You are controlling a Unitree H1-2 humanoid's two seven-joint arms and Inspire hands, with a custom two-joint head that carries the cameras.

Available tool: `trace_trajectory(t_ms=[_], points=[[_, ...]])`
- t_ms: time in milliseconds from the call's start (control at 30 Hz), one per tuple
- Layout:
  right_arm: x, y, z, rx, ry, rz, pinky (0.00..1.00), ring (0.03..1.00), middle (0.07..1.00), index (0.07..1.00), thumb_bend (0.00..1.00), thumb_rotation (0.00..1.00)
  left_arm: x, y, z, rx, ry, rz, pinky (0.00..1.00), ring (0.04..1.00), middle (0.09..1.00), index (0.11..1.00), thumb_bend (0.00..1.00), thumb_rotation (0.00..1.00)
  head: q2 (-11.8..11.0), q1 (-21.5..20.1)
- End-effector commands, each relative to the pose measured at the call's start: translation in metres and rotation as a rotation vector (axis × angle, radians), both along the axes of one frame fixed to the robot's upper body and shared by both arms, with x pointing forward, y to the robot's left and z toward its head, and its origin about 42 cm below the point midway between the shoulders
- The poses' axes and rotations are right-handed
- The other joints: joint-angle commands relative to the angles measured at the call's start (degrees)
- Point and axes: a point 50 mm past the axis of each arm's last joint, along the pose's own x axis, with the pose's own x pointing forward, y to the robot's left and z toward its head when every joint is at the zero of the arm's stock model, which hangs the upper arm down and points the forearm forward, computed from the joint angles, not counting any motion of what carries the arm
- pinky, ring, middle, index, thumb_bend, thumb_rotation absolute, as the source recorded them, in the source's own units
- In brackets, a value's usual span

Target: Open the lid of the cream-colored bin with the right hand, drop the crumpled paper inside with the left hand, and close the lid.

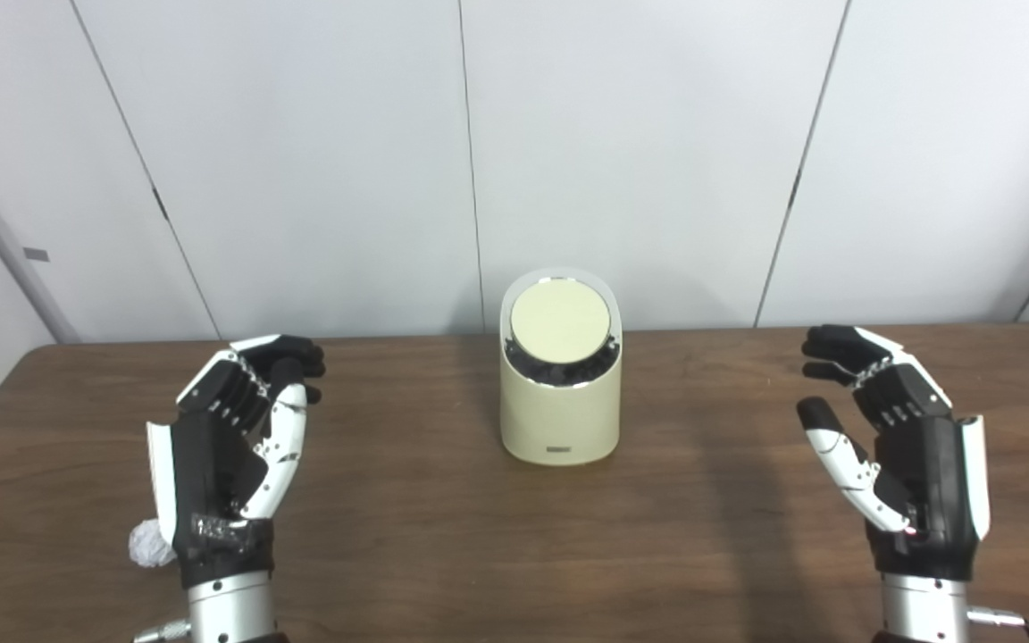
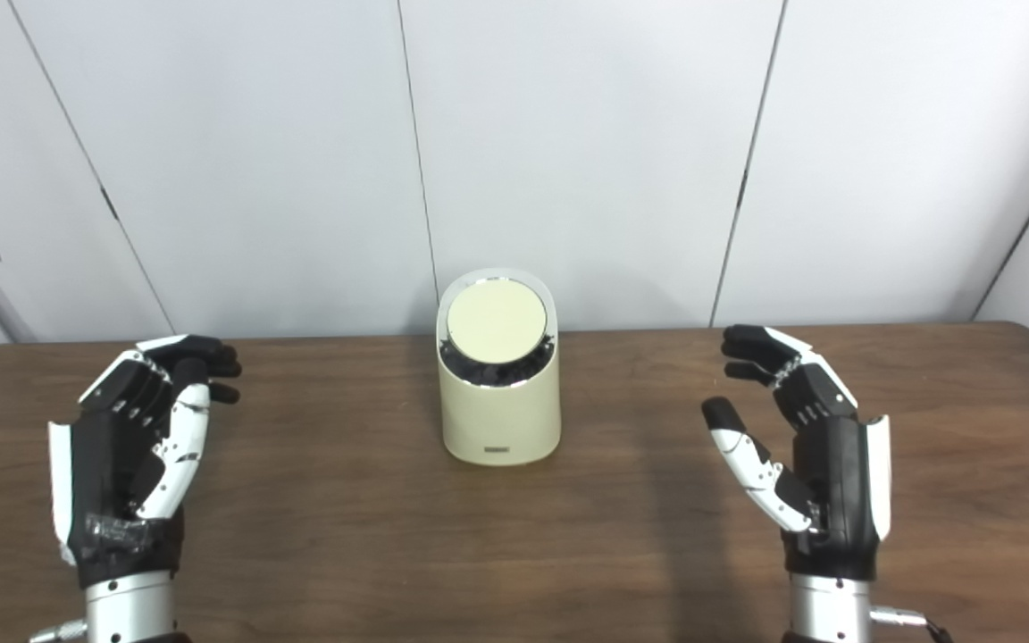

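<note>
In the left eye view the bin (image 1: pixel 559 393) stands upright at mid-table with its lid (image 1: pixel 560 320) shut, so its contents are hidden; the left hand (image 1: pixel 233 446) waits well to its left and nearer the camera, fingers loosely curled and holding nothing, while the paper (image 1: pixel 150 545) lies on the table just behind that wrist, likely ready for pickup. In the right eye view the right hand (image 2: pixel 805 455) hovers well right of the bin, fingers spread and empty, seemingly poised for the lid; the paper is hidden here.
</note>
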Motion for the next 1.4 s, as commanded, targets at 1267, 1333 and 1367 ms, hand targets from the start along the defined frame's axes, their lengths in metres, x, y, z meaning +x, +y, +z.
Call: trace_trajectory(t_ms=[1267,1333,1367], points=[[0.036,0.049,0.082,-0.252,0.077,0.053,0.79,0.874,0.875,0.859,0.85,0.69,0.004,-0.006,0.012,0.027,-0.065,-0.013,0.48,0.569,0.582,0.559,0.24,0.34,0.1,-0.7],[0.043,0.055,0.089,-0.262,0.087,0.062,0.80,0.888,0.889,0.869,0.85,0.68,0.005,-0.007,0.012,0.021,-0.065,-0.015,0.48,0.570,0.582,0.559,0.24,0.33,0.1,-0.5],[0.046,0.058,0.094,-0.269,0.085,0.065,0.80,0.888,0.889,0.870,0.85,0.66,0.005,-0.008,0.012,0.017,-0.064,-0.015,0.48,0.570,0.581,0.558,0.24,0.33,0.1,-0.4]])
